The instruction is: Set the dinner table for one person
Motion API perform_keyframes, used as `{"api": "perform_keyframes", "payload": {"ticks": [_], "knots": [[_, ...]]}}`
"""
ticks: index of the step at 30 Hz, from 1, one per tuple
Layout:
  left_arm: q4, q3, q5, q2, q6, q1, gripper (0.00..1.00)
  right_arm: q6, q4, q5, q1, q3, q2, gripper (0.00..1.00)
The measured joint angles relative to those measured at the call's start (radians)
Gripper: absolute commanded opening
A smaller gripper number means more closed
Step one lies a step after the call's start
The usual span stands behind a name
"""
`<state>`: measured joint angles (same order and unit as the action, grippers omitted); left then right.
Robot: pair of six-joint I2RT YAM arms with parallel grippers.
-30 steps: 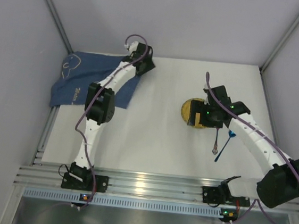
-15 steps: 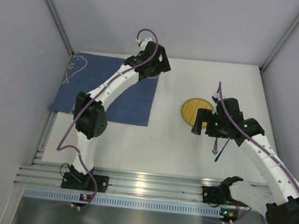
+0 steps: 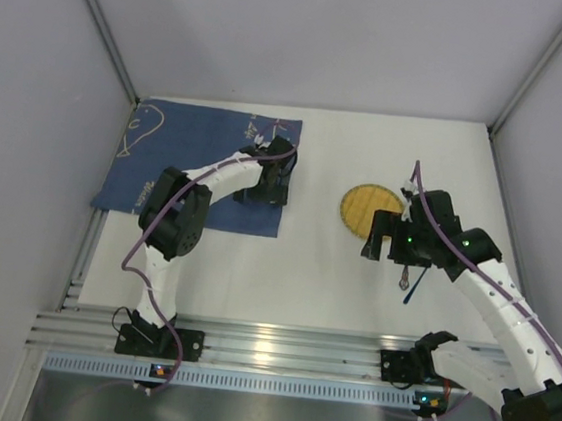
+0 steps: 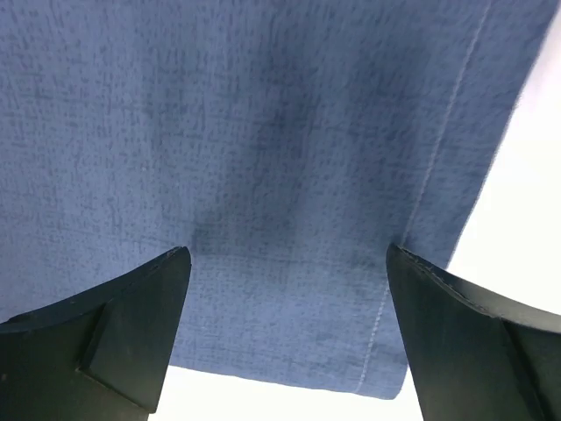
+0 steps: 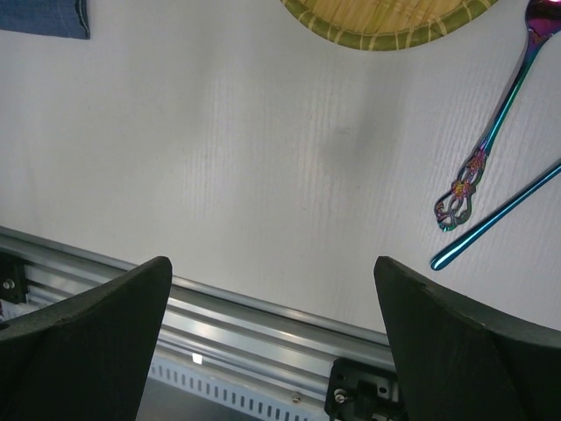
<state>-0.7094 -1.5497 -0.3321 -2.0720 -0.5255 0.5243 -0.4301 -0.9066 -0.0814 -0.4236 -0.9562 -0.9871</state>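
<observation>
Two utensils (image 5: 478, 158), one plate (image 3: 362, 201), one mat (image 3: 167, 148); left claw (image 4: 287, 254), right claw (image 5: 272, 263) (both gaping).

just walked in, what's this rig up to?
Setting a place for one. The blue mat lies flat at the table's far left; the left gripper hangs open over its near right corner, holding nothing. The right gripper, also open and empty, is beside the yellow plate. A spoon and a blue-handled utensil lie right of the plate. Nothing is on the mat yet.

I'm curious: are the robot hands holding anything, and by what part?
Nothing: the left gripper is open over the blue mat, the right gripper open above the dinner table.
</observation>
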Motion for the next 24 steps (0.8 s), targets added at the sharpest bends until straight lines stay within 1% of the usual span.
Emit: {"api": "perform_keyframes", "payload": {"ticks": [6,8,9,10,12,13,14,15,20,24], "knots": [[0.043,-0.011,0.060,-0.017,0.033,-0.013,0.96,0.000,-0.023,0.005,0.000,0.000,0.003,1.00],[0.063,-0.013,0.096,-0.023,0.037,-0.020,0.88,0.000,-0.027,0.006,0.000,0.000,0.003,1.00],[0.076,-0.012,0.114,-0.026,0.039,-0.023,0.82,0.000,-0.027,0.006,0.000,0.000,0.002,1.00],[0.090,-0.012,0.132,-0.029,0.039,-0.024,0.61,0.000,-0.029,0.009,0.000,0.000,0.002,1.00],[0.115,-0.011,0.149,-0.033,0.045,-0.026,0.45,0.000,-0.030,0.010,0.000,0.000,-0.003,1.00],[0.124,-0.011,0.152,-0.035,0.050,-0.025,0.29,0.000,-0.031,0.011,0.000,0.000,-0.006,1.00],[0.132,-0.011,0.155,-0.037,0.055,-0.026,0.11,0.000,-0.031,0.013,0.000,0.000,-0.009,1.00],[0.147,-0.008,0.161,-0.038,0.051,-0.027,0.00,0.000,-0.032,0.015,0.000,0.000,-0.011,1.00],[0.234,0.024,0.216,-0.031,0.053,-0.031,0.00,0.000,-0.041,0.027,0.000,0.000,-0.013,1.00],[0.295,0.037,0.285,-0.031,0.055,-0.028,0.00,0.000,-0.047,0.039,0.000,0.000,-0.013,1.00]]}}
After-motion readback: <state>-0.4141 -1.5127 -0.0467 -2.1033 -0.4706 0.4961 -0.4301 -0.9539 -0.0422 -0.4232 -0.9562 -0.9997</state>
